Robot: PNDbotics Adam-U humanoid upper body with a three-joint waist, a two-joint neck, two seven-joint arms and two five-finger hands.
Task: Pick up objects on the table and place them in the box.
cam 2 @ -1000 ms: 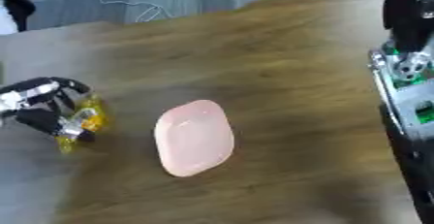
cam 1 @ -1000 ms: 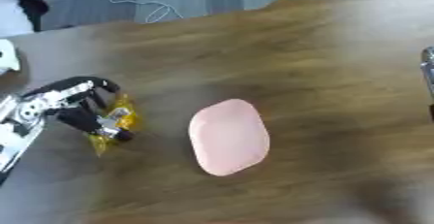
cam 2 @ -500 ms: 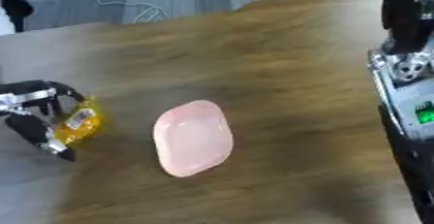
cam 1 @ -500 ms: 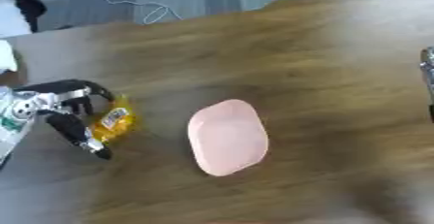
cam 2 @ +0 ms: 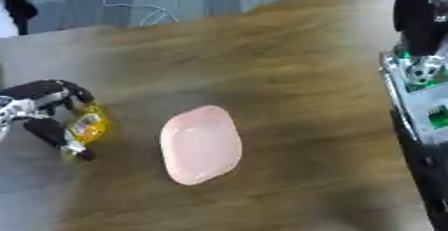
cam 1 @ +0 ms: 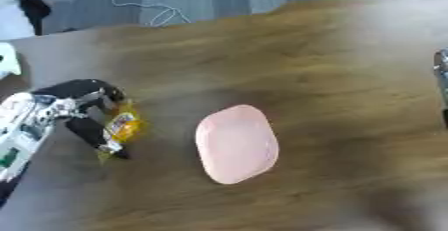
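Near the tabletop's left edge, the left hand (cam 1: 66,112) has its fingers curled round a yellow packet (cam 1: 122,126). Lift it straight, clear of the pink dish (cam 1: 236,143) mid-tabletop. No box shows. The right hand is at the right edge.

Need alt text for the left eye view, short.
The robot's left hand curls its fingers round a small yellow packet at the left of a wooden table. A pink rounded square dish lies beside it, apart, near the middle.
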